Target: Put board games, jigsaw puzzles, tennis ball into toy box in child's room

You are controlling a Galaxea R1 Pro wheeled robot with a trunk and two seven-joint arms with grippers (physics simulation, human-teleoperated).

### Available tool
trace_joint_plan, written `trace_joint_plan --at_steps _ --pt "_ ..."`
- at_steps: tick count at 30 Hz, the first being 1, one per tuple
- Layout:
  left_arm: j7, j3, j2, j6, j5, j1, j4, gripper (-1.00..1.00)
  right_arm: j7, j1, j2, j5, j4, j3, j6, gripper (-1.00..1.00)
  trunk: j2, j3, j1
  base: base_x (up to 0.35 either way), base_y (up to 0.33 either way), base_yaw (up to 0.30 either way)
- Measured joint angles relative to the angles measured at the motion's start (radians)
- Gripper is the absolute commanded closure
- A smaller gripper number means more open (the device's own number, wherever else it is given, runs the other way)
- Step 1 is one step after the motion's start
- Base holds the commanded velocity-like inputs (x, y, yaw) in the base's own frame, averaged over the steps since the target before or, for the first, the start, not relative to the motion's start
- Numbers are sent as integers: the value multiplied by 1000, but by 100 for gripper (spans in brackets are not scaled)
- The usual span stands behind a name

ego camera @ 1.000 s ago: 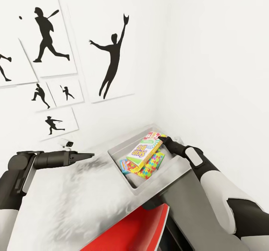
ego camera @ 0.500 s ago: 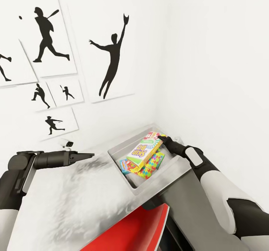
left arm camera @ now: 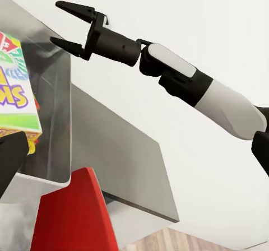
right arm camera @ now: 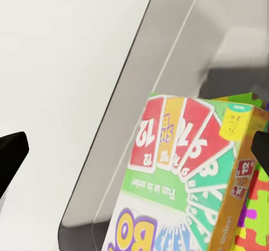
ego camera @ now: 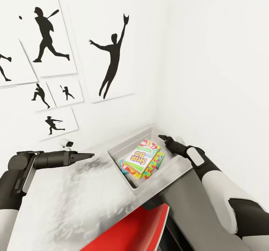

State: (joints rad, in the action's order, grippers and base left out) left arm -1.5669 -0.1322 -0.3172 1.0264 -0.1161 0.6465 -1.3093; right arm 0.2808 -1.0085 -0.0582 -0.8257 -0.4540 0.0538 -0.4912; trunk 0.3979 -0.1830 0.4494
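Looking down from the head camera, I see a red chair [ego camera: 138,228] nearest me, tucked under the grey table [ego camera: 74,206], whose top runs back into a corner of white walls. My left gripper [ego camera: 87,155] hovers over the bare middle of the table with its fingers spread wide open, nothing between them (it sits well apart from the box). Further back, the toy box [ego camera: 157,185] rests at the table's far right corner, a shallow grey tray against the wall. Inside it lies the Skip-Bo board game [ego camera: 140,157], tilted on top of a jigsaw puzzle [ego camera: 151,167] with bright interlocking pieces, and another colourful box [ego camera: 125,166] peeks out beneath its near-left edge. My right gripper [ego camera: 163,137] hangs just above the box's far right rim, fingers spread and empty, with the board game below and slightly to its left, not touching. From the right wrist camera the game's fan of cards [right arm camera: 185,150] sits between my two dark fingertips [right arm camera: 11,156]. On the far wall hang black baseball silhouette posters [ego camera: 112,56].
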Motion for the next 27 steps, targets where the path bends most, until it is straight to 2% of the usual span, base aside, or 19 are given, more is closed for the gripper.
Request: trace_joint_plan --at_steps 8,11,14,16,20,23,25,27 --pt "0 0 0 0 0 0 0 -100 7 0 -5 -3 -1 5 0 -100 0 0 0 0 0 0" --pt "0 0 0 0 1 0 1 -100 45 1 -6 -4 -21 0 -2 -100 0 0 0 0 0 0" --pt "0 0 0 0 1 0 1 -100 107 6 -6 -6 -131 -4 -21 -100 0 0 0 0 0 0" --pt "0 0 0 0 0 0 1 -100 126 13 -5 -6 -229 -4 -61 -100 0 0 0 0 0 0" --pt "0 0 0 0 -1 0 1 -100 136 99 -6 -6 -418 -1 -169 -100 0 0 0 0 0 0" --pt "0 0 0 0 -1 0 1 -100 138 178 -9 -7 -516 5 -221 -100 0 0 0 0 0 0" --pt "0 0 0 0 -1 0 1 -100 148 237 -24 -10 -566 9 -236 -100 0 0 0 0 0 0" --pt "0 0 0 0 -1 0 0 -100 194 288 -49 -15 -596 11 -240 -100 0 0 0 0 0 0"
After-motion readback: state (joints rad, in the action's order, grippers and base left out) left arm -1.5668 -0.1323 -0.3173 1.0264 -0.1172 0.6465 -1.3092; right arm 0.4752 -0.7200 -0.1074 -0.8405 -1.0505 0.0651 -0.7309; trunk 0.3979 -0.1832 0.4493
